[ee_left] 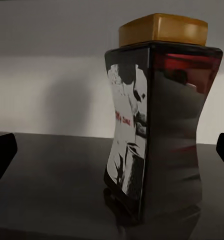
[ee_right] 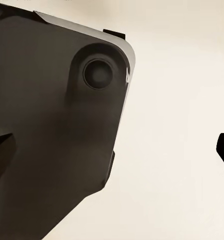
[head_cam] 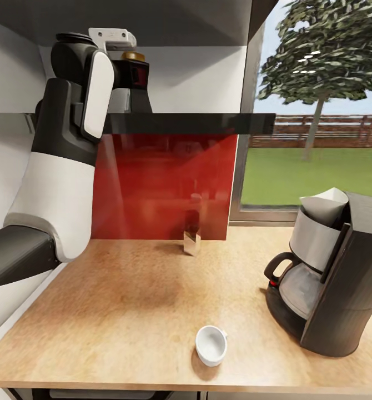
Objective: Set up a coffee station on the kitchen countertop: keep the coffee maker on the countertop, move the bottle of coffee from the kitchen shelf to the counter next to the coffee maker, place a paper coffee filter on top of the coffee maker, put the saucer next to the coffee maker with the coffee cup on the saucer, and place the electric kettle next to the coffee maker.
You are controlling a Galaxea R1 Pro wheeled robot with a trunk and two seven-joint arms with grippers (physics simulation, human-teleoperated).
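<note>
Left gripper (ee_left: 112,150) is reaching up at shelf height, its fingertips (ee_left: 2,155) standing wide apart either side of the coffee bottle (ee_left: 159,125), not touching it. That dark bottle with its gold lid (ee_left: 163,30) is standing upright on the black shelf (head_cam: 208,123). Down on the wooden countertop (head_cam: 114,311), a white coffee cup (head_cam: 211,344) is sitting near the front edge, and the coffee maker (head_cam: 333,278) is standing at the right, a paper filter (head_cam: 330,201) in its top. Right gripper (ee_right: 114,150) is showing its fingertips apart too.
</note>
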